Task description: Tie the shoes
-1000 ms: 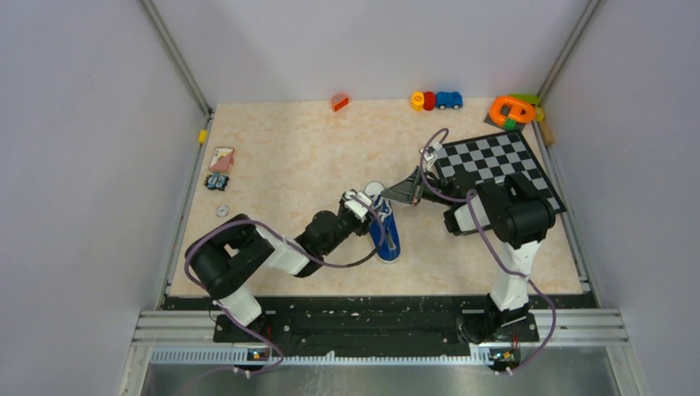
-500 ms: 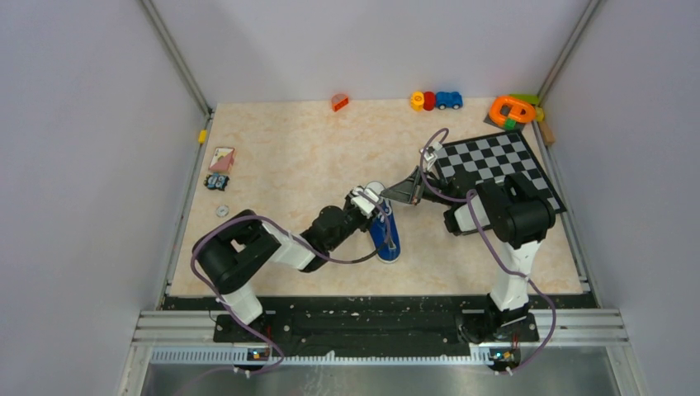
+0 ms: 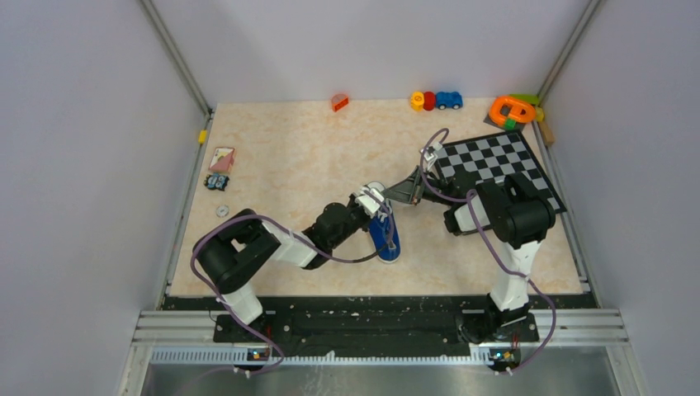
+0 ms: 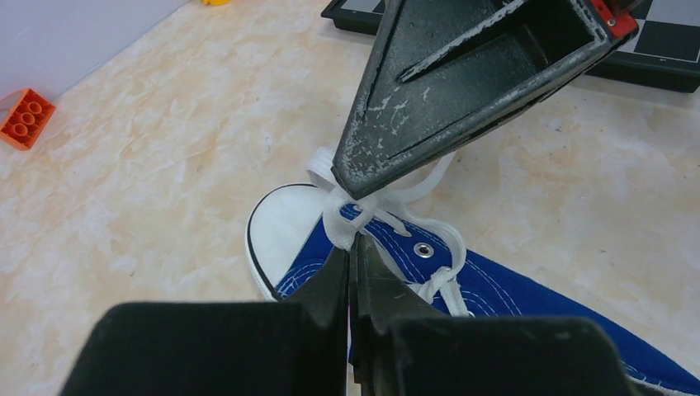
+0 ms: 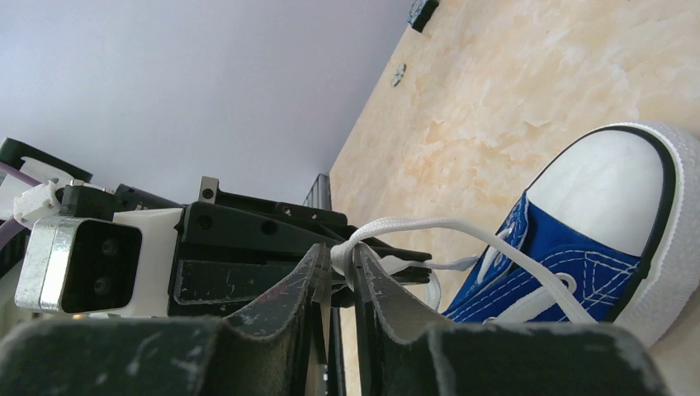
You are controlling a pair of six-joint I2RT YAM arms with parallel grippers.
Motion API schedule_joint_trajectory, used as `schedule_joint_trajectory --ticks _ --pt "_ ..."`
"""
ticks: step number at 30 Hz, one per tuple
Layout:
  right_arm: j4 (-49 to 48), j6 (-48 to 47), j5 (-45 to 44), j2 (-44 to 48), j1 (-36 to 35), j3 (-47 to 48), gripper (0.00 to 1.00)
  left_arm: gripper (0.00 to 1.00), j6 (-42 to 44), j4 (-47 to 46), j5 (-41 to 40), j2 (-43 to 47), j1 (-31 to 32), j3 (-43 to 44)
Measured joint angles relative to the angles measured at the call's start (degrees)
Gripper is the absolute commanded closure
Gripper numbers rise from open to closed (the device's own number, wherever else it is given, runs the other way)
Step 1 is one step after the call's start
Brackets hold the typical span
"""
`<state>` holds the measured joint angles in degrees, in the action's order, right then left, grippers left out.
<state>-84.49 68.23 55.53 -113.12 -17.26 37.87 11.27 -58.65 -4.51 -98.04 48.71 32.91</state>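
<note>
The blue sneaker [image 3: 386,238] lies mid-table with its white toe cap pointing away from the arm bases. Over the toe end, my left gripper [image 4: 350,247] is shut on a knotted bit of white lace [image 4: 345,216]. From the far right, my right gripper [image 5: 338,252] meets it tip to tip above the toe. Its jaws stand a narrow gap apart, and the same lace [image 5: 429,223] runs between its tips and down to the shoe [image 5: 578,239]. In the top view both grippers, left [image 3: 380,203] and right [image 3: 396,196], touch over the toe cap.
A black-and-white chessboard [image 3: 495,161] lies at the right rear under the right arm. A toy car [image 3: 449,100], an orange brick [image 3: 339,102] and an orange-green toy [image 3: 513,109] line the back edge. A card [image 3: 221,158] and small parts [image 3: 218,182] sit at the left.
My left gripper has shut on the lace over the shoe's toe end. The right gripper's jaws have eased slightly apart; its arm has stayed in place.
</note>
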Motion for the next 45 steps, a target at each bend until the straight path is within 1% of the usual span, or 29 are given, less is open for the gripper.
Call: schedule_joint_trajectory --ticks 8,12,15,17,24,31,45 --pt "0.0 -0.04 -0.28 -0.02 0.04 0.0 0.72 1.0 0.26 0.44 0.81 0.0 0.0 -0.02" --pt "0.09 -0.13 -0.44 -0.02 0.07 0.0 0.7 1.0 0.26 0.48 1.18 0.17 0.0 -0.39" --pt "0.11 -0.22 -0.48 -0.02 0.07 0.0 0.65 1.0 0.46 0.9 1.77 0.83 0.0 -0.94" --pt "0.13 -0.24 -0.48 -0.04 0.07 0.0 0.64 1.0 0.61 1.05 2.14 1.38 0.0 -1.18" --pt "0.35 -0.26 -0.61 -0.76 0.07 0.0 0.63 1.0 1.38 2.78 3.61 3.08 0.0 -1.18" --pt "0.24 -0.24 -0.59 -0.76 0.07 0.0 0.61 1.0 2.14 9.35 5.79 3.08 0.0 1.75" --pt "-0.11 -0.24 -0.57 -0.96 0.07 0.0 0.61 1.0 2.12 15.69 5.7 3.08 0.0 5.22"
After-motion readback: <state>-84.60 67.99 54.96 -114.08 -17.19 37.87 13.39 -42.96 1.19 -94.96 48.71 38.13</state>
